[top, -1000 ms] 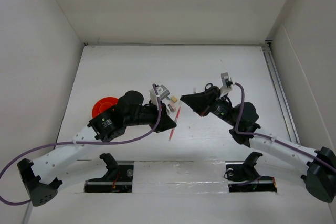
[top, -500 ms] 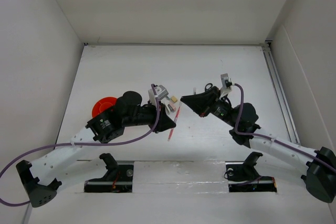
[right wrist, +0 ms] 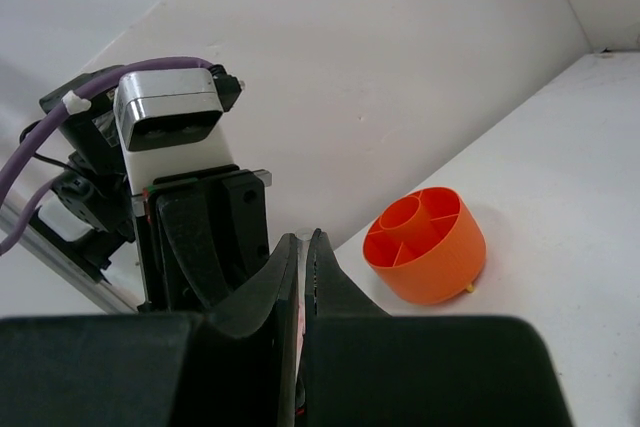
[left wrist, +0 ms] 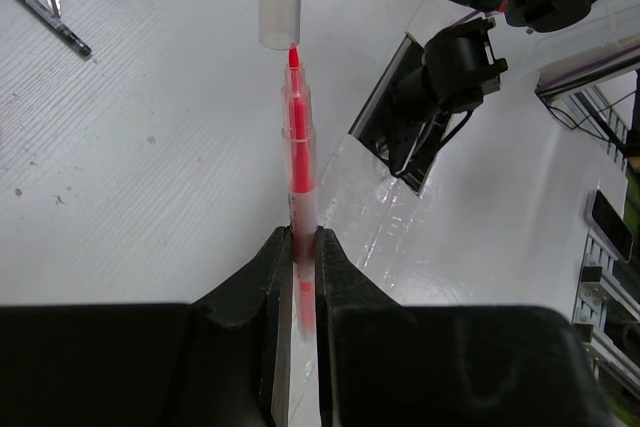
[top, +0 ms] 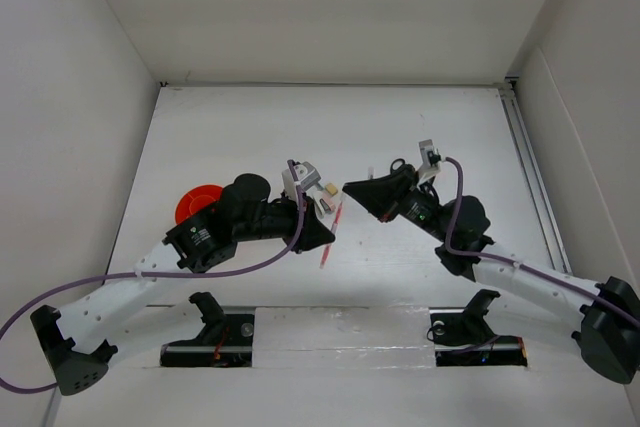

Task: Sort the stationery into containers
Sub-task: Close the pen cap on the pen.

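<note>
The left pincer is clenched on the red pen, gripping it approx. at mid-body. The pen is held above the table, not lying on it. Its tip is bare and points away from the pincer, twd. a clear cap. The tip is just at the open mouth of the cap; I cannot tell if it is touching the rim or already a little inside.

The right pincer is closed on the clear cap: in the right wrist view the two fingers are nearly together w/ only a thin pale piece btw. them. In the top view both pincers meet near the table centre, the left one coming from the left, the right one opposite, w/ the red pen slanted btw. them.

The orange cup stands upright on the table at the left side, behind the left arm and well apart from the pen. It has a small round tube in the middle and dividing walls around it; no item is seen inside.

On the table, beyond the pincers, lie a small eraser and the black-handled scissors. The left wrist view shows also a thin dark pen lying flat in the upper left corner.
</note>
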Available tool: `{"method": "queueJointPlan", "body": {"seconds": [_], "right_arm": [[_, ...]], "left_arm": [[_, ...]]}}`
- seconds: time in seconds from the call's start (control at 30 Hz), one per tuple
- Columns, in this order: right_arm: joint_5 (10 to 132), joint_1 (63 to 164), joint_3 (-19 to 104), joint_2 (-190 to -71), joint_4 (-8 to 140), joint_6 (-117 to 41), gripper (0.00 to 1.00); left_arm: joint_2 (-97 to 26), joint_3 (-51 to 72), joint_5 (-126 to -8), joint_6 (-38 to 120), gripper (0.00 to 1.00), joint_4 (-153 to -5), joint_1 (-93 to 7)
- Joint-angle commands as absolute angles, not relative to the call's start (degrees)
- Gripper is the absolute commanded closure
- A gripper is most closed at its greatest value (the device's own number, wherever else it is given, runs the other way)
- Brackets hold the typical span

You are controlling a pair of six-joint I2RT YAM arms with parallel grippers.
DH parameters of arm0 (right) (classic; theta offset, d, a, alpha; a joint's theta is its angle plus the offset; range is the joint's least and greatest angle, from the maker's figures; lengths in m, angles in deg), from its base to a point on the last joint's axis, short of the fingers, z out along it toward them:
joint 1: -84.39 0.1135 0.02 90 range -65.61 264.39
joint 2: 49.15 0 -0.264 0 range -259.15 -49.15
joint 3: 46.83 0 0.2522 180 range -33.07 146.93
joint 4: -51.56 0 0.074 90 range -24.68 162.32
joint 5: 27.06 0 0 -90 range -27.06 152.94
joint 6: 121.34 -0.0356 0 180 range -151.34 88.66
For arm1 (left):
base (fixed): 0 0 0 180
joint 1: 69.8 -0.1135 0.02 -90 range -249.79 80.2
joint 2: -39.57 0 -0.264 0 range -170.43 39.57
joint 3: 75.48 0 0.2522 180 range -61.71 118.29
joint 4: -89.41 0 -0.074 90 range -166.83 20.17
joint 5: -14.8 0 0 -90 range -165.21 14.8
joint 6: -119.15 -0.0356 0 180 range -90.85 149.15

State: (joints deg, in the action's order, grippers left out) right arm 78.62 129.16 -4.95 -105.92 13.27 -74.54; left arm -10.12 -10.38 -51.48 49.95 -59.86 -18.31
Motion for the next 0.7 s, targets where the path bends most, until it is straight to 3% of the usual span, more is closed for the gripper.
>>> {"method": "queueJointPlan", "body": {"seconds": [0.0, 0.67], "right_arm": [[80.0, 130.3, -5.3, -106.4, 8.9, -75.2, 1.00], [78.3, 131.9, -5.8, -107.4, 8.4, -76.3, 1.00]], "left_arm": [[-8.9, -10.7, -51.5, 49.0, 1.00, -62.3, -18.6], [-8.4, -10.7, -55.3, 49.5, 1.00, -62.3, -18.6]]}}
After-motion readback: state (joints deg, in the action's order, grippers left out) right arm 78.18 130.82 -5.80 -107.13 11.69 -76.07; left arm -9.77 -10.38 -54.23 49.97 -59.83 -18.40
